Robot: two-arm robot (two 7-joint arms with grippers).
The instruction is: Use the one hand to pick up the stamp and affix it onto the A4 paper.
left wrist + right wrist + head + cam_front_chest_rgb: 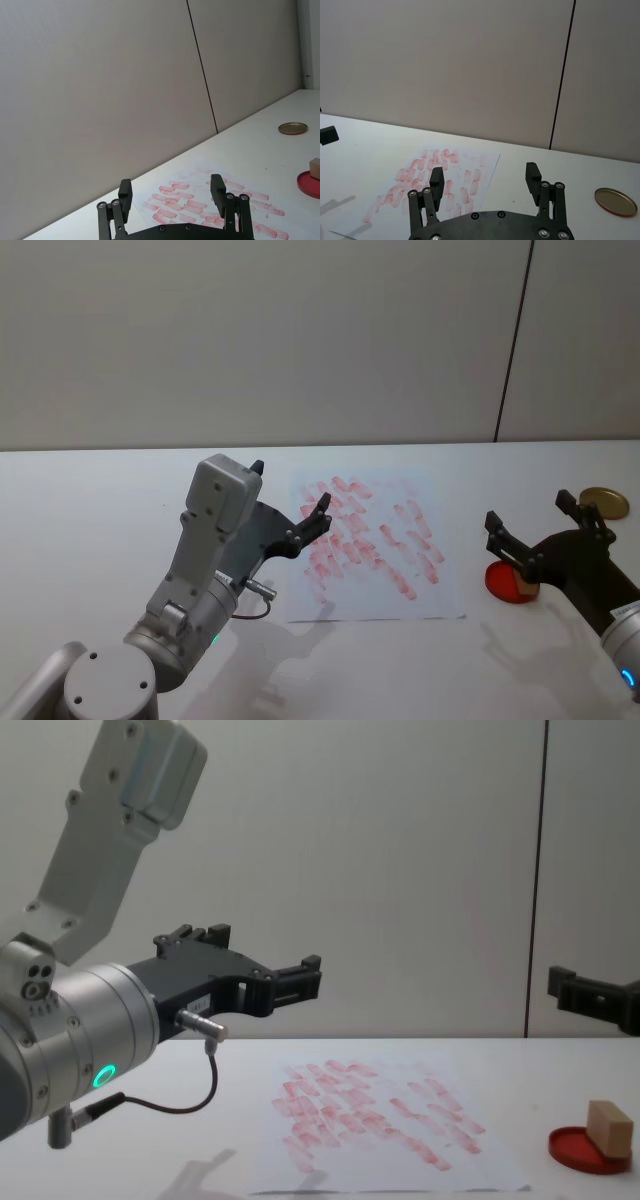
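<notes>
The stamp [525, 586], a small tan wooden block, stands on the right part of a round red ink pad [503, 581] at the table's right. My right gripper [528, 510] hovers open above the pad and stamp, well clear of them, with nothing between its fingers. The chest view shows the stamp [608, 1124] upright on the pad. The A4 paper [372, 540], white with rows of red-pink marks, lies flat at the middle of the table. My left gripper [310, 515] hangs open over the paper's left edge, raised off it, with a cable dangling from its wrist.
A round gold lid [605, 502] lies at the far right, behind the right gripper. A grey wall with a dark vertical seam stands behind the white table [100, 500]. The left arm's silver body [215, 540] fills the near left.
</notes>
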